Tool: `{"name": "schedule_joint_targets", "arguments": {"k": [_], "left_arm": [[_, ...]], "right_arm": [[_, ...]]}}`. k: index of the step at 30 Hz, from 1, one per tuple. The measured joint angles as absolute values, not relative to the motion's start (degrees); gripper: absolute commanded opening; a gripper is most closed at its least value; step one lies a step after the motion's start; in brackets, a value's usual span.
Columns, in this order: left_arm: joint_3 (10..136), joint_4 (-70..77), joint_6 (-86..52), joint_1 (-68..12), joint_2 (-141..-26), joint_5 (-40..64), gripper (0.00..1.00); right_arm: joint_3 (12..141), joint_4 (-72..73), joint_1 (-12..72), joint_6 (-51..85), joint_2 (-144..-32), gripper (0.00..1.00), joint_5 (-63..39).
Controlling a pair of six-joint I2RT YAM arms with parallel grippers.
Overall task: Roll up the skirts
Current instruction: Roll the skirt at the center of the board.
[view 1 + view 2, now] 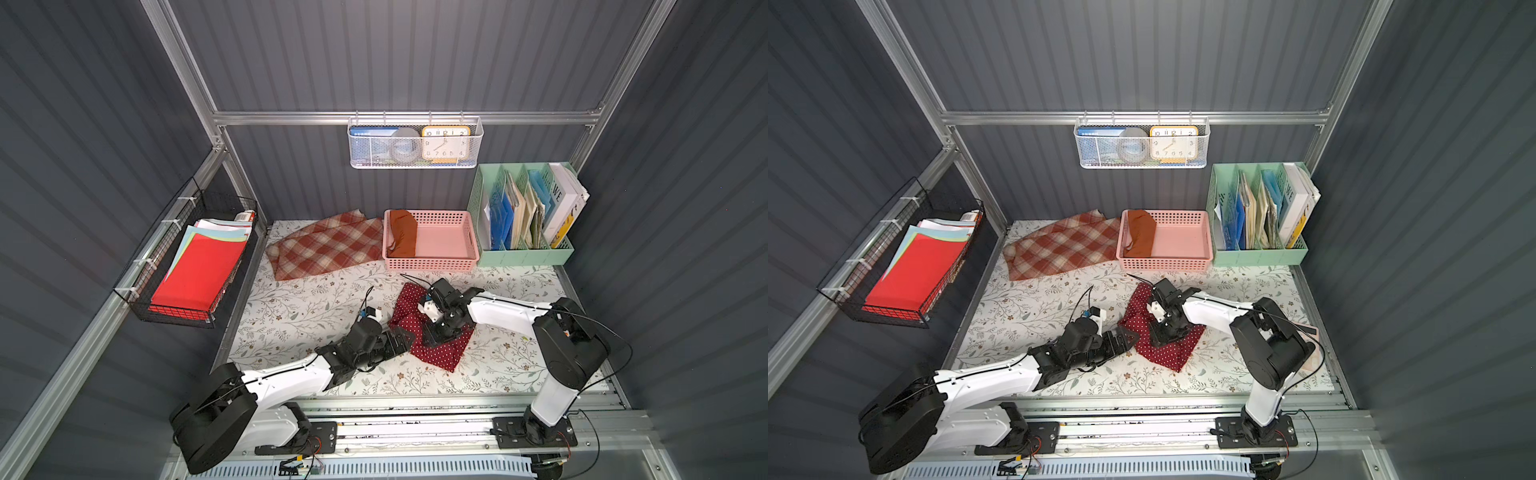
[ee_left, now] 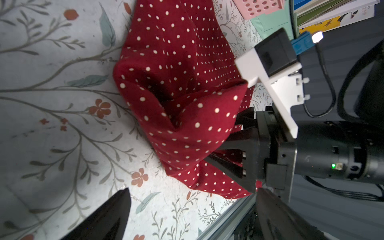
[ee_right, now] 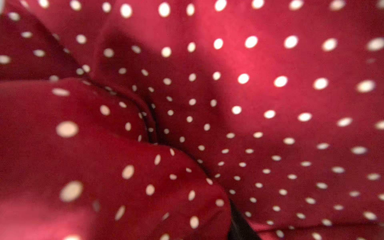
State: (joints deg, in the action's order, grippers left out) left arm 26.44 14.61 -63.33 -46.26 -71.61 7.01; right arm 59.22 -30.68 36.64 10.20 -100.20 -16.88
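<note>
Polka-dot skirt (image 1: 440,353) first, nearest the arms: it lies on the floral table (image 1: 311,316) as a rumpled heap, one edge turned over into a loose lump, and by my read nowhere near a tight roll. The left gripper (image 1: 402,336) sits just beside the heap's edge, jaws spread wide with nothing between them, and the left wrist view shows only tabletop and the cloth's fringe in the gap. The right gripper (image 1: 434,338) is nose-down in the middle of the cloth, fingertips buried under a fold. The right wrist view is all red fabric and white dots, so I cannot tell whether those fingers pinch the cloth or merely press into it. I judge this one barely begun, with most of the rolling to come. Further back, the plaid skirt (image 1: 328,249) lies spread and creased at the back left of the table, right up against the pink basket (image 1: 432,264), with neither arm near it and no roll started. Farthest, the rust-orange skirt (image 1: 403,239) sits bundled in the basket's left end and looks rolled, though how neatly is hard to say. That would make one of three done.
</note>
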Motion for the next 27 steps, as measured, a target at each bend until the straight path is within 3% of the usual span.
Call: {"name": "schedule_joint_targets", "arguments": {"k": [10, 27], "left_arm": [[26.46, 16.08, -63.35, -47.66, -74.81, 5.96, 1.0], [29.82, 16.86, -63.33, -47.81, -80.09, 0.56, 1.0]], "right_arm": [[59.22, -31.9, 36.69, 10.41, -94.43, 0.49, -15.94], [59.22, -31.81, 36.69, 10.44, -97.21, 0.49, -11.86]]}}
